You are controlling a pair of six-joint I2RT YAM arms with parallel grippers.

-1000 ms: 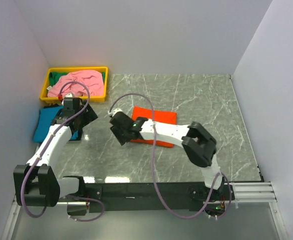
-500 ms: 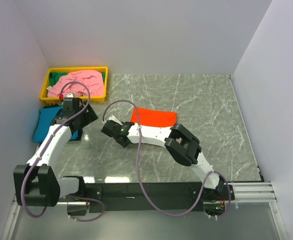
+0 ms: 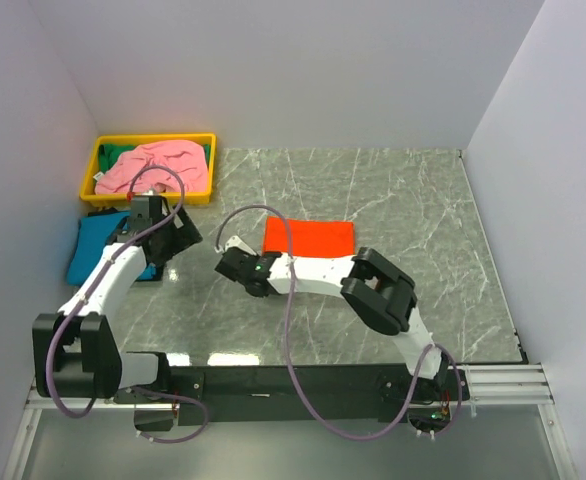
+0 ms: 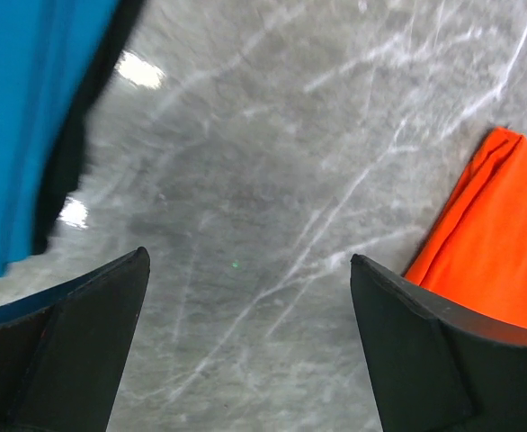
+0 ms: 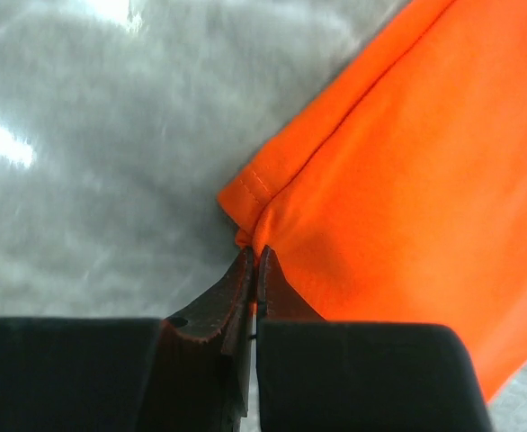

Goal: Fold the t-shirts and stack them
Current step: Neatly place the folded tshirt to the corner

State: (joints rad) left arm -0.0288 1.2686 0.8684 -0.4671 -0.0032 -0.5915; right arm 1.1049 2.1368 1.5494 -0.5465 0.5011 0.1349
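The orange t-shirt (image 3: 309, 237) lies folded in a rectangle at the table's middle. My right gripper (image 3: 257, 262) is at its near left corner, shut, with that corner's hem pinched between the fingertips (image 5: 254, 256); the orange cloth (image 5: 398, 180) spreads away beyond them. The teal t-shirt (image 3: 91, 246) lies folded at the left wall. My left gripper (image 3: 165, 236) hovers open just right of it, over bare marble (image 4: 250, 270), with teal cloth (image 4: 30, 108) on one side and the orange edge (image 4: 497, 243) on the other. The pink t-shirt (image 3: 159, 166) lies crumpled in the tray.
The yellow tray (image 3: 153, 139) stands at the back left corner, with some dark green cloth (image 3: 206, 153) beside the pink shirt. White walls close in the left, back and right. The right arm's elbow (image 3: 381, 290) hangs over the table's near middle.
My right gripper has gone from open to shut on the orange shirt's near left corner, and that arm has shifted. The left arm has edged slightly away and stays open.
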